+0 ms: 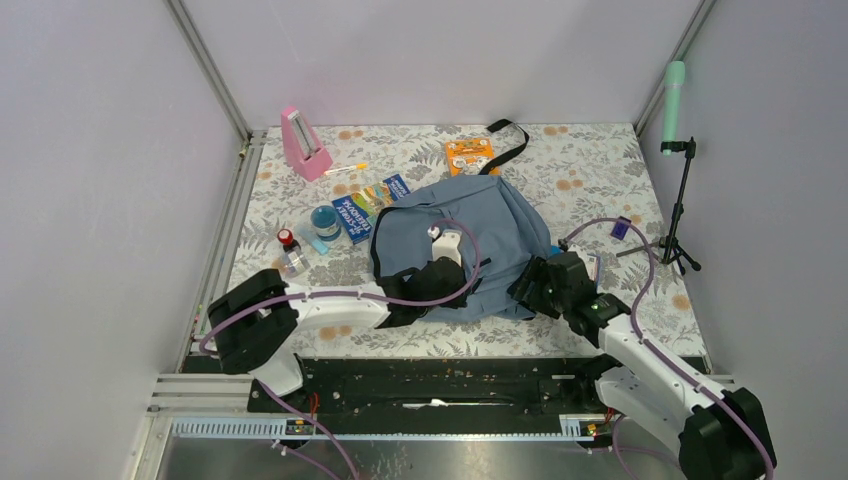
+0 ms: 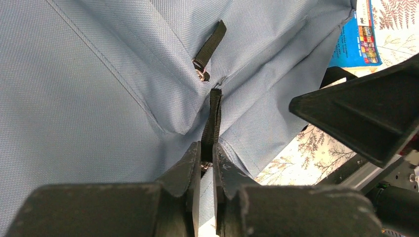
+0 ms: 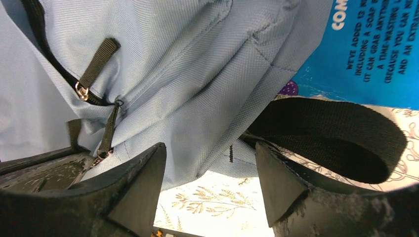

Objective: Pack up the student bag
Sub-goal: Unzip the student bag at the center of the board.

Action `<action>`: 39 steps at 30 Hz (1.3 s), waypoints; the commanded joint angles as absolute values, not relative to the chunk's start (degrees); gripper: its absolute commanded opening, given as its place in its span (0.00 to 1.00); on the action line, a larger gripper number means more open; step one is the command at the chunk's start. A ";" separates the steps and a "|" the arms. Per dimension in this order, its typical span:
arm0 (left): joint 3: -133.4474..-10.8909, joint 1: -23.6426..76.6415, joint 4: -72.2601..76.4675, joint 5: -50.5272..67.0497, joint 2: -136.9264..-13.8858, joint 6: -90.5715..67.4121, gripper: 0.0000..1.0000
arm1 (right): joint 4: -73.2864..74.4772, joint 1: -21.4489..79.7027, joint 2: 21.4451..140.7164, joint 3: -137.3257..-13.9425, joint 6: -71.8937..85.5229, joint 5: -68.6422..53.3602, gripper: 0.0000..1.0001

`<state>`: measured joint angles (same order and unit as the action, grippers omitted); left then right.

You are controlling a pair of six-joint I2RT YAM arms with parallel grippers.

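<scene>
The grey-blue student bag (image 1: 470,235) lies flat in the middle of the flowered table. It fills the left wrist view (image 2: 99,74) and the right wrist view (image 3: 188,64). My left gripper (image 2: 207,153) is shut on a black zipper pull strap (image 2: 214,116) at the bag's near edge; a second pull (image 2: 210,47) lies just beyond it. My right gripper (image 3: 210,168) is open at the bag's near right corner, with a fold of the fabric between the jaws. A black shoulder strap (image 3: 336,133) lies by its right finger. Two zipper pulls (image 3: 96,64) show at the left.
Left of the bag lie blue booklets (image 1: 352,218), a blue-lidded jar (image 1: 324,220), a small red-capped bottle (image 1: 290,250), a pen (image 1: 345,169) and a pink stand (image 1: 303,143). An orange packet (image 1: 470,155) lies behind the bag. A blue book (image 3: 375,49) sits under its right side. A tripod (image 1: 682,205) stands at the right.
</scene>
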<state>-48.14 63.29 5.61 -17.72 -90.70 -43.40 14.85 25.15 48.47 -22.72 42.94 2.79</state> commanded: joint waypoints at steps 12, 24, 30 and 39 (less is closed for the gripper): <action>-43.07 63.35 12.76 -25.15 -83.89 -43.77 0.00 | 8.47 25.49 43.14 -19.32 46.40 10.72 0.00; -39.96 63.36 13.34 -31.90 -80.35 -42.91 0.00 | 10.90 25.50 39.38 -18.01 46.60 12.63 0.00; -39.03 63.28 12.52 -35.75 -77.60 -41.66 0.00 | 11.53 25.49 39.24 -18.37 46.06 13.17 0.00; -38.03 63.20 10.61 -38.53 -74.14 -40.52 0.00 | 12.06 25.49 38.78 -18.06 45.99 13.40 0.00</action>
